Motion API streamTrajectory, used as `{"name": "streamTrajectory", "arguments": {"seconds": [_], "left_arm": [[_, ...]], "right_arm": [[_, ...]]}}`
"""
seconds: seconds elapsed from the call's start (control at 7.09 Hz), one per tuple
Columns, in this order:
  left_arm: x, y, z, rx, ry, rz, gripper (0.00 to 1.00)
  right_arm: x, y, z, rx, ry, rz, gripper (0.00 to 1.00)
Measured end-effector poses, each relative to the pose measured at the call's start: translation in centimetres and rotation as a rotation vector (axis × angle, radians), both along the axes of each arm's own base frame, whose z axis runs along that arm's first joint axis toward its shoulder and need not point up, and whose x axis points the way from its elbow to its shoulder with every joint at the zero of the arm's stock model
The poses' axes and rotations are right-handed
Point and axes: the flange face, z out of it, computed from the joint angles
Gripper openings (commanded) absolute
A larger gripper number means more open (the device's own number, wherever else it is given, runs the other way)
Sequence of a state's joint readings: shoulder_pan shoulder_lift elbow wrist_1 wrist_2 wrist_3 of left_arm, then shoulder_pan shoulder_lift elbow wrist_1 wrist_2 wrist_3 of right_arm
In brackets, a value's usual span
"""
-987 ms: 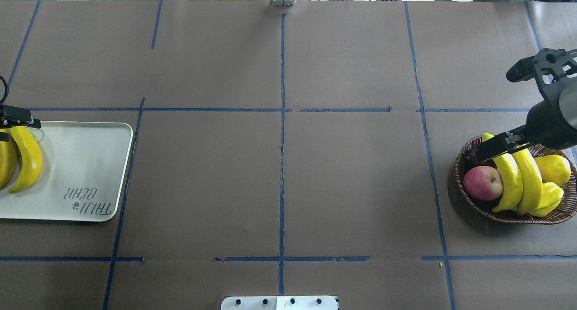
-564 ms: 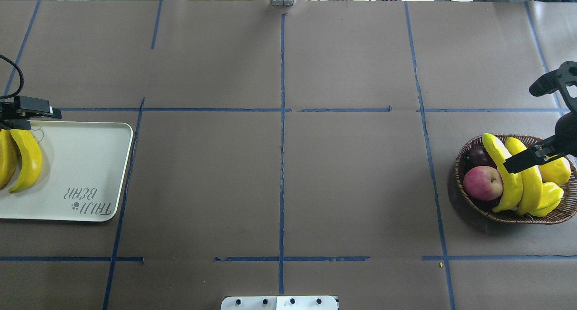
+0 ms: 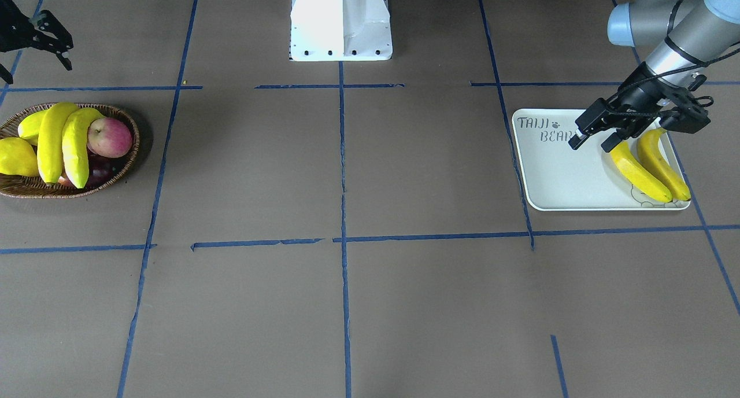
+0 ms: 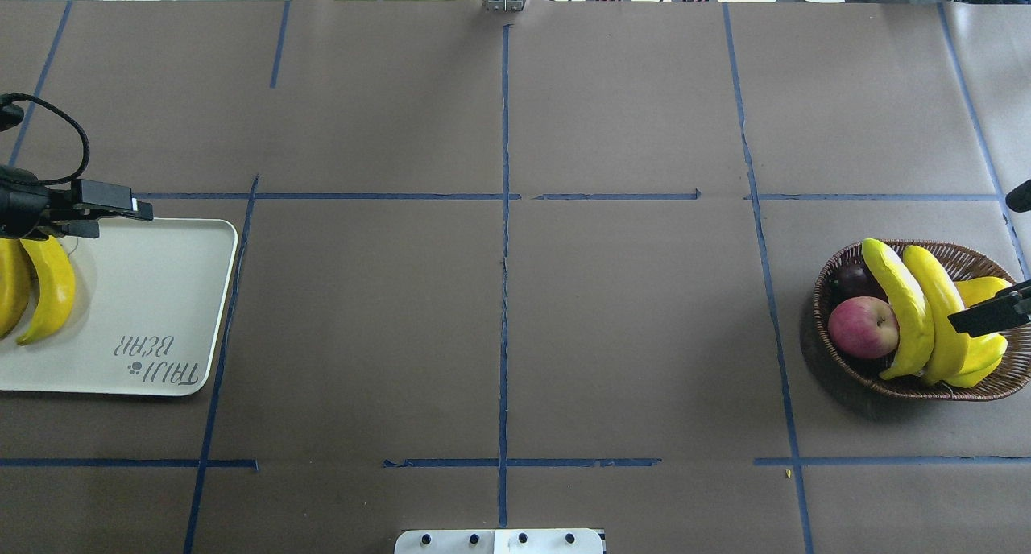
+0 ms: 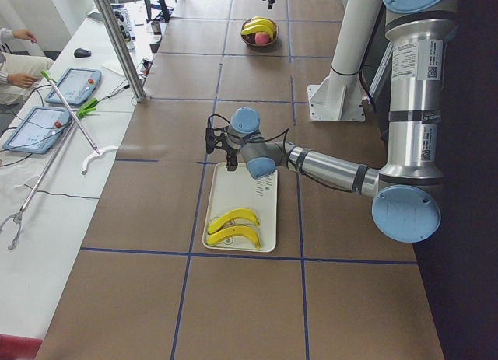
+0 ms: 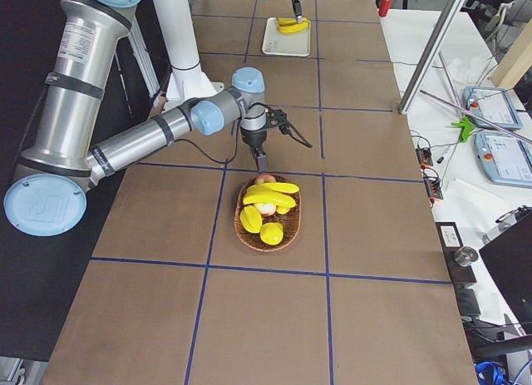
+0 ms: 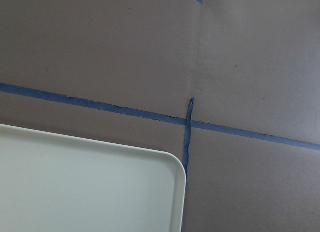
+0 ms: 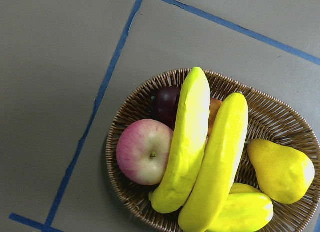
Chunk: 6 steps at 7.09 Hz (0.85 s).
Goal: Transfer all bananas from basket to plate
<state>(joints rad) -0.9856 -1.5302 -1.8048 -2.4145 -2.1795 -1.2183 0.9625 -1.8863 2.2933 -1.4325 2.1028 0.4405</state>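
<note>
Two bananas [image 8: 200,152] lie side by side in the basket [image 8: 125,142], which sits at the right end of the bench [image 4: 499,320] in the overhead view. They are long, curved and bright yellow, and they run from the basket's far rim to its near rim on top of the other fruit. A red and pink apple [image 8: 145,152] touches the left banana. A dark purple fruit [image 8: 167,104] sits behind the apple at the far rim. A yellow pear-shaped fruit [image 8: 280,169] lies to the right of the bananas, and a stubby yellow-green fruit [image 8: 245,209] pokes out from under their near ends.

Two more bananas [image 3: 647,169] lie touching each other on the plate [image 3: 555,178], an off-white rectangular tray at the bench's left end in the overhead view. They rest at the end of the plate away from the "TAIJI BEAR" lettering [image 3: 540,129], over a faint bear outline.

The left tool [image 3: 588,147] hangs above the plate's far edge, its fingers spread apart with nothing between them. The right tool [image 3: 38,68] hangs above the right side of the basket, also released and empty, with its wrist camera looking down on the whole basket.

Blue tape lines [image 4: 503,296] divide the brown bench into rectangles.
</note>
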Motion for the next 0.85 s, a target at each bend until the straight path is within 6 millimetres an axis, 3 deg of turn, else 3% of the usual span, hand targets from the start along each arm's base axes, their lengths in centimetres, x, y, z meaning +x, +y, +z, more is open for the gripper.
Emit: {"name": "streamTrajectory", "arguments": {"seconds": [0.42,0.56,0.85], "left_arm": [[0.1,0.1,0.0,-0.001,0.000,0.002,1.00],[0.1,0.1,0.0,-0.001,0.000,0.002,1.00],[0.1,0.1,0.1,-0.003,-0.001,0.002,1.00]], "right_arm": [[-0.6,-0.7,8.7,-0.046,-0.136,0.185,0.99],[-0.8,-0.8,10.4,-0.062,-0.154,0.210,0.99],[-1.2,-0.7,11.6,-0.087,-0.159,0.225,0.97]]}}
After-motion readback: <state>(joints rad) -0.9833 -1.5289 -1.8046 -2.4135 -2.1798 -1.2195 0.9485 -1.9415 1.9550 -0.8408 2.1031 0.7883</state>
